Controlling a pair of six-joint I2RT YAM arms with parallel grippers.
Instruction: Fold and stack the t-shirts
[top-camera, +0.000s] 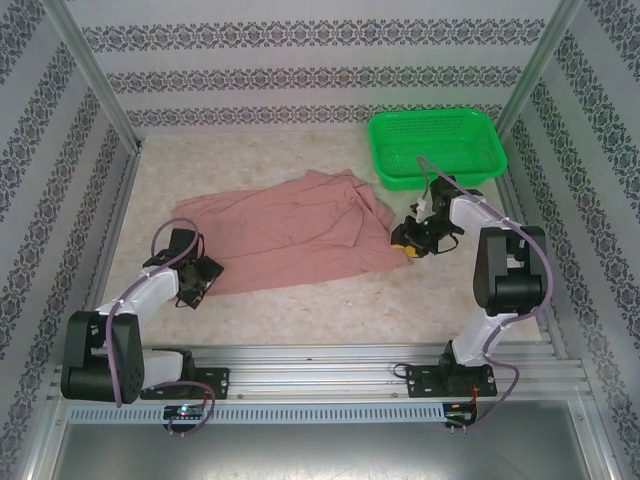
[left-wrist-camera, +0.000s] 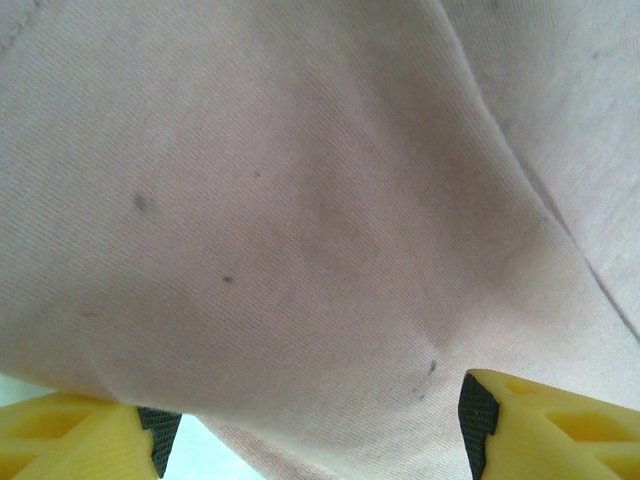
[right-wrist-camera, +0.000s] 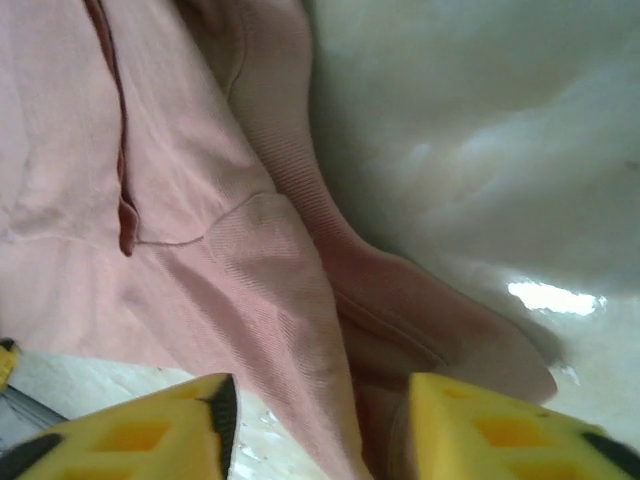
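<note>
Yellow fingertips (right-wrist-camera: 190, 425) of the right jaws stand part-open astride a fold at the right edge of the t-shirt (top-camera: 290, 235), not clamping it. Speckled beige worktop (top-camera: 350, 305); patterned wallpaper (top-camera: 300, 60) on three sides; green basket (top-camera: 385, 150) far right. Crumpled, the shirt lies mid-worktop. Left arm (top-camera: 135, 300) stretches low to its left edge, left jaws wide open over cloth; right arm (top-camera: 495, 265) elbows up, wrist turned inward.

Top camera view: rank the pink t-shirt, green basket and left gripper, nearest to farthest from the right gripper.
1. t-shirt, its edge at the right gripper.
2. green basket, beyond it, far right corner.
3. left gripper, across the shirt, left side.
</note>
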